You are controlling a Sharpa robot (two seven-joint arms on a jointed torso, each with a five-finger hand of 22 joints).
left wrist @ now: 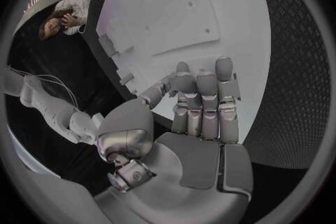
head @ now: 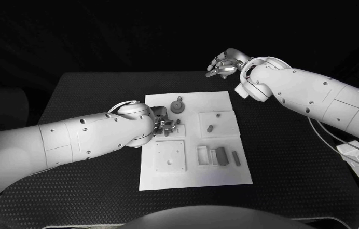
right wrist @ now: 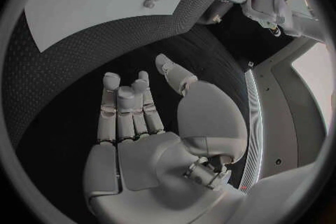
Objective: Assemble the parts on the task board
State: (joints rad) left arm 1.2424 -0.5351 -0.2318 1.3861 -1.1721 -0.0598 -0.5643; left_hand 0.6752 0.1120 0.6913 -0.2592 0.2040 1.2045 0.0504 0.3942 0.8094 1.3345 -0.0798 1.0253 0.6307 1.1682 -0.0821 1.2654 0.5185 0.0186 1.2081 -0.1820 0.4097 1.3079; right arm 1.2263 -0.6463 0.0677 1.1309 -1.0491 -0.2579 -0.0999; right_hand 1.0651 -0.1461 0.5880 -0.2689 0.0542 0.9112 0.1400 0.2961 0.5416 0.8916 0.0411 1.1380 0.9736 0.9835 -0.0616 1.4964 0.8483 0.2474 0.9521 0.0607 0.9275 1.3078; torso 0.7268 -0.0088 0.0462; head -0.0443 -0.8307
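From the head, the left hand (head: 163, 125) sits low over small grey parts (head: 170, 126) at the task board's left side, seemingly seating one; whether it grips is unclear. Its wrist view shows bent fingers (left wrist: 203, 95) over the board. The right hand (right wrist: 150, 123) hovers empty, fingers apart, off-board. Next calls for precise alignment.

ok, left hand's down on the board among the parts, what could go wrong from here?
1. The left hand works low over the task board, its fingers among small upright parts; a sideways move could knock them over.
2. The hand hides its contact point in the head view, so a poor hold could go unnoticed.
3. The right hand hangs off the board, so nothing steadies the board if it slides.
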